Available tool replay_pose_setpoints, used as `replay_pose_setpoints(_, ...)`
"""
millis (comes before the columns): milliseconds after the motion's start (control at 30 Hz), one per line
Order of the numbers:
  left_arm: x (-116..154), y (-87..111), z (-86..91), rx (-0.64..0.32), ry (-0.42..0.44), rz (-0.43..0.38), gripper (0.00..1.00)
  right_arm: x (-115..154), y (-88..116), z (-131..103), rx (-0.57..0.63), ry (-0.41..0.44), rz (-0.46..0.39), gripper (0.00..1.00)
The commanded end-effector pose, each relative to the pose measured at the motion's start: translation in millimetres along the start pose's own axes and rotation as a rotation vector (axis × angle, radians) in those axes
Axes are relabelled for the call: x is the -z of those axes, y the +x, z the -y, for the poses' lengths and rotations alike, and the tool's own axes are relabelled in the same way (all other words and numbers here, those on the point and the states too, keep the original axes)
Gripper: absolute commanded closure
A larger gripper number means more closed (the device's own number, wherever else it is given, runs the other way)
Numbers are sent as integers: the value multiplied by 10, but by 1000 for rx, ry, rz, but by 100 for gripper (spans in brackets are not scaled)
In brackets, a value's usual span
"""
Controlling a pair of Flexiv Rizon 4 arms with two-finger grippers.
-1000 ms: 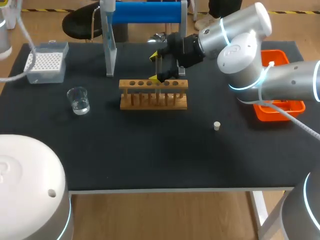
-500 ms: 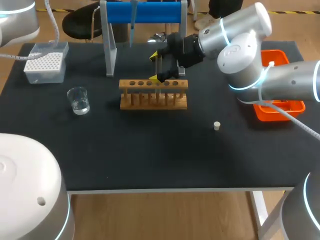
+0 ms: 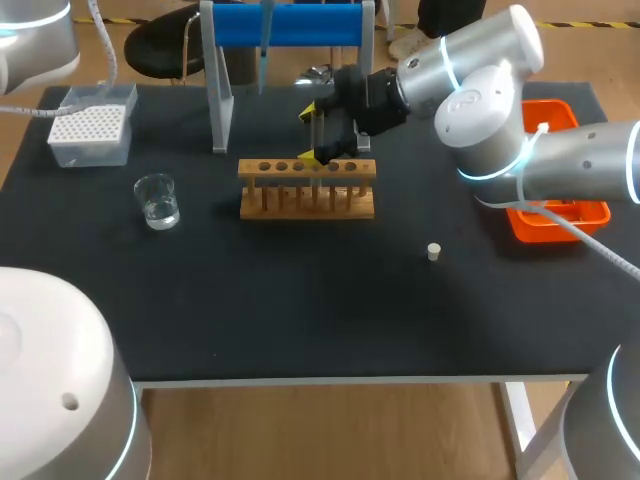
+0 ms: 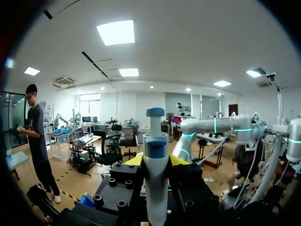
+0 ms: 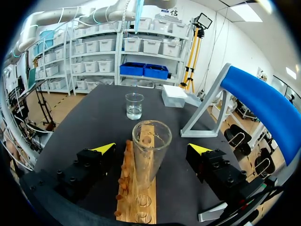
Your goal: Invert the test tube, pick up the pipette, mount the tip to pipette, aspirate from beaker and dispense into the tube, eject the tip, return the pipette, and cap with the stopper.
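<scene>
One wide-open right pincer (image 5: 151, 149) astride test tube (image 5: 150, 162)

Black matte table (image 3: 300, 310); pale front edge

You are working at a laboratory bench: a black table (image 3: 300, 300) carries a wooden test-tube rack (image 3: 307, 187), a glass beaker (image 3: 157, 200) of clear liquid, a pipette-tip box (image 3: 92, 124) and a blue pipette stand (image 3: 290, 24).
</scene>
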State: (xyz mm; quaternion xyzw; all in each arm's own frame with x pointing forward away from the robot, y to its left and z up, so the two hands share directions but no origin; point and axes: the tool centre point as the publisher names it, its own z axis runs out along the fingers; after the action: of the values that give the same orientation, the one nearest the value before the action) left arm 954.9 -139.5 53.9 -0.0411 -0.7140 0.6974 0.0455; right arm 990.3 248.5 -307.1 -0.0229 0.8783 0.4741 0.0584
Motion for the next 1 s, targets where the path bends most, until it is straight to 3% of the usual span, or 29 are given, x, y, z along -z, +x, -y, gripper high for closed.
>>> replay_pose_setpoints(33,2,-12,12,1,-3,-2,100,7,-9,-3,0,3,-3,0)
replay_pose_setpoints(1000,-549,-225,-91,4,89,-106,100,7,-9,-3,0,3,-3,0)
